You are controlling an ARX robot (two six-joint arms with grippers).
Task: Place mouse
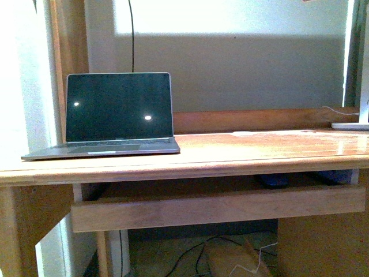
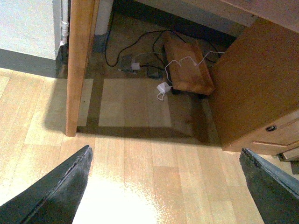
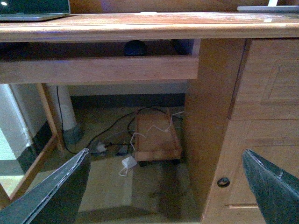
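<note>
The mouse (image 3: 135, 47) is a small dark rounded shape on the pull-out shelf (image 3: 98, 69) under the desk top, seen in the right wrist view. In the front view it may be the dark shape (image 1: 272, 180) behind the shelf's front board. My right gripper (image 3: 166, 151) is open and empty, low in front of the desk, well below and apart from the mouse. My left gripper (image 2: 166, 154) is open and empty above the wooden floor (image 2: 140, 177). Neither arm shows in the front view.
An open laptop (image 1: 115, 112) with a dark screen stands on the left of the desk top (image 1: 248, 153). A white object (image 1: 350, 124) lies at the far right. Below are cables (image 3: 112, 135), a low wooden stand (image 3: 156, 137), a desk leg (image 2: 78, 65) and a drawer cabinet (image 3: 261, 116).
</note>
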